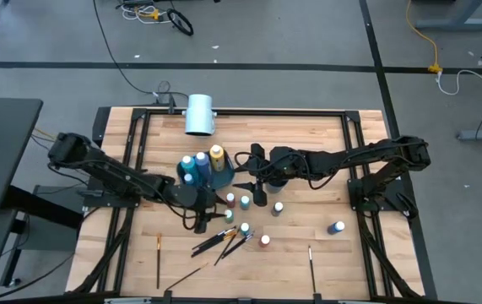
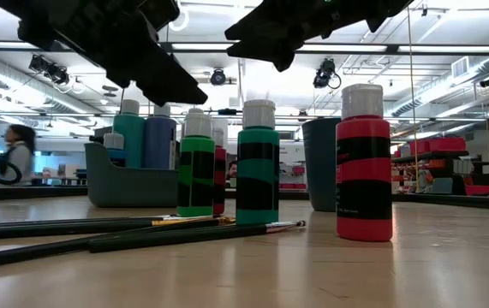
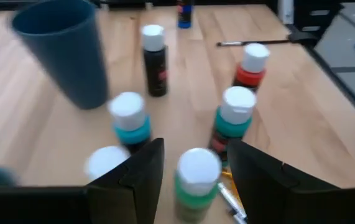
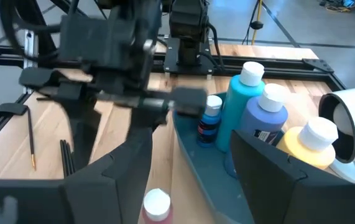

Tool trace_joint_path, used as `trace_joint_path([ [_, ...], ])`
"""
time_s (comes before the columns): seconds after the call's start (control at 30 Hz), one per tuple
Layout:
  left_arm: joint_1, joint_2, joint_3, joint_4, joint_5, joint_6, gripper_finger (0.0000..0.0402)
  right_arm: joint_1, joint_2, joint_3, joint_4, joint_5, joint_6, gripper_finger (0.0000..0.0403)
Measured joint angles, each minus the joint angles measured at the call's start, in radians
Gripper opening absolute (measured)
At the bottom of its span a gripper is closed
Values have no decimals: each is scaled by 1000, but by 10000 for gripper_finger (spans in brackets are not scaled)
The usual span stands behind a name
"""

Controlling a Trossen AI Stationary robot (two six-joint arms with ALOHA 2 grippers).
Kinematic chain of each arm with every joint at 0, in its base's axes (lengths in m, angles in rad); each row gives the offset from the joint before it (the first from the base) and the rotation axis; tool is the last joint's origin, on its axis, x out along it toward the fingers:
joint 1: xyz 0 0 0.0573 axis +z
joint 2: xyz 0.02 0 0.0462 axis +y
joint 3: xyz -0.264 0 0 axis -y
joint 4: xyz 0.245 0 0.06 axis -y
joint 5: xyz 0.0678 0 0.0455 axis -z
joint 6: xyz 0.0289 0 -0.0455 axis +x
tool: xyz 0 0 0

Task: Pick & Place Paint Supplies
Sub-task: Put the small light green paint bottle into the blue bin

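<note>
Several small white-capped paint bottles stand upright on the wooden table (image 1: 325, 169). My left gripper (image 3: 193, 168) is open, one finger on either side of the green bottle (image 3: 196, 180), above its cap, with a gap on both sides. Ahead of it stand a teal-green bottle (image 3: 234, 121), a red one (image 3: 252, 62) and a black one (image 3: 155, 59). My right gripper (image 4: 189, 180) hangs open above the table beside the grey bin (image 1: 198, 173), over a red bottle (image 4: 156, 205). Loose paintbrushes (image 1: 219, 241) lie flat near the front.
The grey bin (image 4: 196, 180) holds blue, teal and yellow bottles. A dark cup (image 3: 65, 50) stands by the bottles and a large white cylinder (image 1: 199, 114) lies at the far edge. A blue bottle (image 1: 337, 227) and single brushes (image 1: 310, 263) lie apart. Both arms crowd the middle.
</note>
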Motion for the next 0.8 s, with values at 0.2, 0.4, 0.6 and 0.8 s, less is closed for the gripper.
trace_joint_path([
  [0.2,0,105,0,114,29,1,187,0,0,0,-5,0,1,222],
  [0.4,0,155,4,152,3,-2,186,0,0,0,-43,-1,29,222],
  [0.6,-2,158,2,140,8,-3,177,2,0,0,-73,-3,85,222],
  [0.8,-5,159,0,132,6,-2,164,2,0,0,-82,-3,85,222],
])
